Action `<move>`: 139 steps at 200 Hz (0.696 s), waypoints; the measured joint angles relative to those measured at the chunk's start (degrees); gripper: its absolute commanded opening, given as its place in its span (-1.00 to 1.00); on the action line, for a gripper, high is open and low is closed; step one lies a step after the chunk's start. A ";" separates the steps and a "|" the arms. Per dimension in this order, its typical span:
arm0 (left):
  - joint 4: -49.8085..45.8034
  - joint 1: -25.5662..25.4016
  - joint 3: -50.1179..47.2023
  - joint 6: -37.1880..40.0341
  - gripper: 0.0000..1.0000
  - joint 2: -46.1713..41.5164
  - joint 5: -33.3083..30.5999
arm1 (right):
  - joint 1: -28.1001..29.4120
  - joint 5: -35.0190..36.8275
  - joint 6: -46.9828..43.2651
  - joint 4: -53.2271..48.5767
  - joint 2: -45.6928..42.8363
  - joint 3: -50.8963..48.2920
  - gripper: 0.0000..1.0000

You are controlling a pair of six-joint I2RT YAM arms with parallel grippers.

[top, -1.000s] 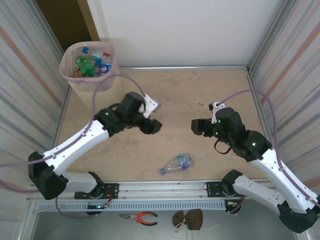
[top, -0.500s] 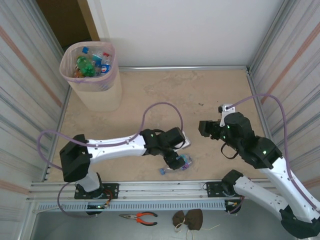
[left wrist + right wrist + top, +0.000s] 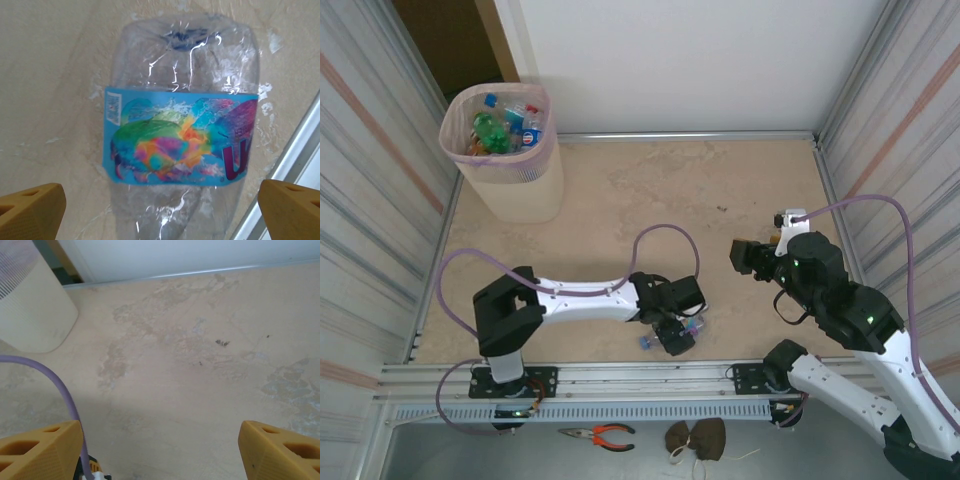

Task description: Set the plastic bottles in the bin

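Lone bottle [image 3: 180,135] lying mid near edge of worktop [image 3: 750,180] looks empty, light, thin-walled & slick, prob. crushable, so pinch gently across label band; L jaws wide open astride it, R jaws open & empty, bin [image 3: 520,195] at far-left corner.

Right hand [image 3: 160,450] stood wide apart above stained beige surface [image 3: 190,390] | dark specks [image 3: 222,342] right of centre | bin [image 3: 30,305] upper left, standing on surface | purple cable [image 3: 60,390] lower left

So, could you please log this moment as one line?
left hand: open over lying bottle | right hand: open, empty | bin: bottles inside
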 measured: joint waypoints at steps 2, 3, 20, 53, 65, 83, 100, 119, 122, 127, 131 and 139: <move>0.00 0.00 0.09 -0.02 0.97 0.22 0.00 | 0.00 0.02 0.00 -0.02 0.00 0.02 0.61; 0.00 0.00 0.09 -0.04 0.97 0.28 0.00 | 0.00 0.00 0.00 -0.02 0.00 0.00 0.61; 0.13 -0.11 0.46 -0.24 0.88 2.03 -0.15 | 0.00 0.15 0.00 -0.17 0.00 0.00 0.61; 0.20 -0.26 0.90 -0.39 0.70 3.52 -1.14 | 0.00 0.17 0.00 -0.59 0.00 0.00 0.61; 0.24 -0.26 0.90 -0.48 0.66 3.52 -1.42 | 0.00 0.20 0.02 -0.72 0.00 0.00 0.61; 0.39 -0.26 0.90 -0.55 0.57 3.52 -1.46 | 0.00 0.20 0.02 -0.74 0.00 0.00 0.61; 0.39 -0.26 0.90 -0.55 0.49 3.52 -1.44 | 0.00 0.20 0.02 -0.74 0.00 0.00 0.61; 0.42 -0.26 0.90 -0.50 0.46 3.52 -1.51 | 0.00 0.20 0.02 -0.74 0.00 0.00 0.61; 0.39 -0.26 0.90 -0.52 0.46 3.52 -1.62 | 0.00 0.17 0.02 -0.74 0.00 0.00 0.61; 0.39 -0.26 0.90 -0.52 0.46 3.50 -1.86 | 0.00 0.17 0.02 -0.74 0.00 0.00 0.61; 0.37 -0.26 0.92 -0.52 0.46 3.50 -2.12 | 0.00 0.20 0.02 -0.74 0.00 0.00 0.61; 0.31 -0.26 0.94 -0.50 0.45 3.48 -2.71 | 0.00 0.17 0.02 -0.74 0.00 0.00 0.61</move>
